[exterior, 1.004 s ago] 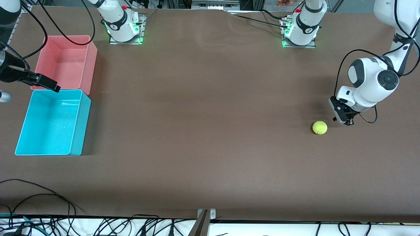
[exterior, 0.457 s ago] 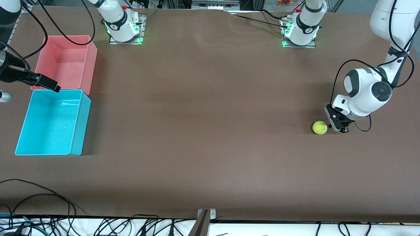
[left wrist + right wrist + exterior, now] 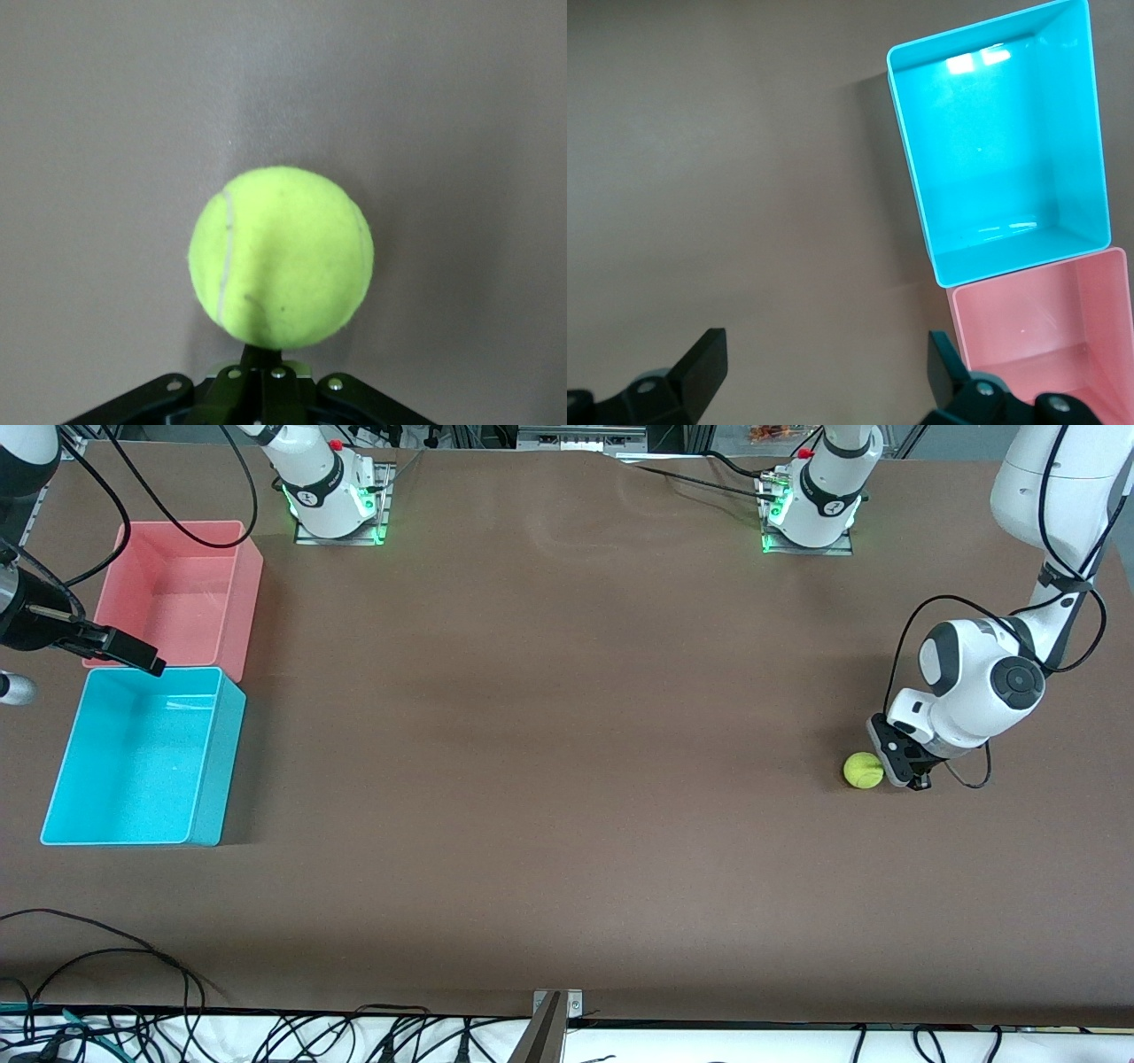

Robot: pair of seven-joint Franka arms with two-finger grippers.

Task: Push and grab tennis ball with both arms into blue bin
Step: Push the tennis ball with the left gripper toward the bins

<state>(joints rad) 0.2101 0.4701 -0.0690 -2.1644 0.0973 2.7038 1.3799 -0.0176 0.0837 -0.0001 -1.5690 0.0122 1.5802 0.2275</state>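
Observation:
The yellow-green tennis ball (image 3: pixel 863 770) rests on the brown table near the left arm's end. My left gripper (image 3: pixel 895 766) is low beside it, on the side toward that end, and is shut. In the left wrist view the closed fingertips (image 3: pixel 261 356) meet the ball (image 3: pixel 281 257) with nothing held. The blue bin (image 3: pixel 219 762) stands empty at the right arm's end. My right gripper (image 3: pixel 84 676) hangs open and empty beside the bins; in its wrist view it (image 3: pixel 824 372) is over bare table next to the blue bin (image 3: pixel 1001 142).
A pink bin (image 3: pixel 251 593) of the same size stands against the blue one, farther from the front camera, and shows in the right wrist view (image 3: pixel 1045 328). Brown table stretches between ball and bins. Cables lie along the table's near edge (image 3: pixel 106 957).
My left arm has swung down toward the ball, bringing the shut gripper from a short way off up against it. The ball and the right arm have not visibly moved.

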